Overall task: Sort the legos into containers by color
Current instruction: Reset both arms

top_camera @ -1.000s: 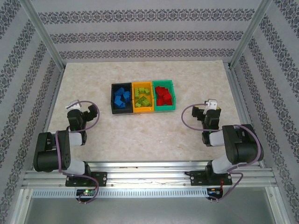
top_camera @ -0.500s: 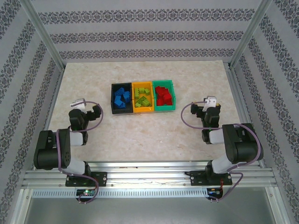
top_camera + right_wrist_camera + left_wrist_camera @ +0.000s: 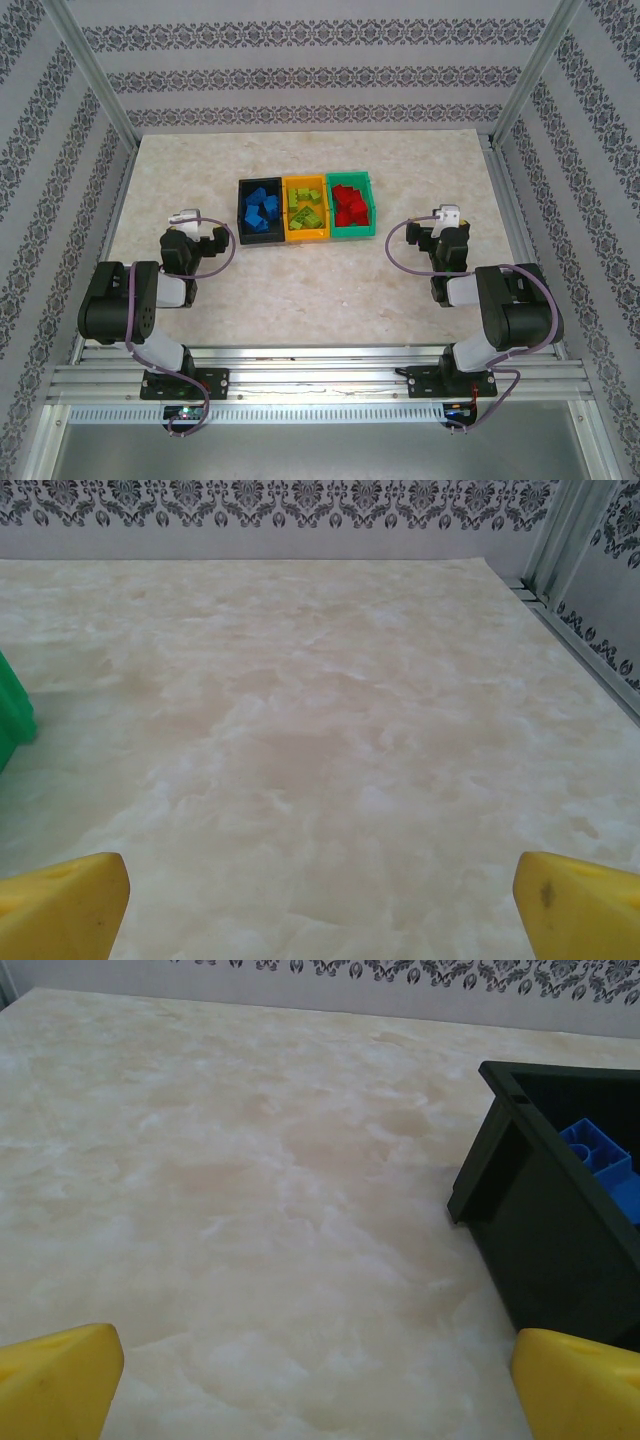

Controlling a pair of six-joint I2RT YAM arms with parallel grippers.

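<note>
Three containers stand side by side mid-table. The black bin (image 3: 243, 208) holds blue legos (image 3: 260, 212), the orange-yellow bin (image 3: 306, 235) holds lime green legos (image 3: 305, 206), and the green bin (image 3: 352, 232) holds red legos (image 3: 348, 204). My left gripper (image 3: 200, 236) is held above the table, just left of the black bin, open and empty. The left wrist view has that black bin (image 3: 540, 1230) close on the right with blue legos (image 3: 600, 1155) inside, and yellow fingertips (image 3: 55, 1380) spread wide. My right gripper (image 3: 432, 236) sits right of the green bin (image 3: 12, 715), open, with nothing between its fingertips (image 3: 585, 905).
The marble tabletop (image 3: 320, 290) spreads bare around the bins. Metal frame posts (image 3: 520, 100) and patterned walls enclose the table on three sides. A frame rail (image 3: 575, 630) runs along the table's right edge.
My left arm has swung right and forward, bringing its gripper closer to the black bin. The right gripper has shifted slightly and its jaws have finished opening.
</note>
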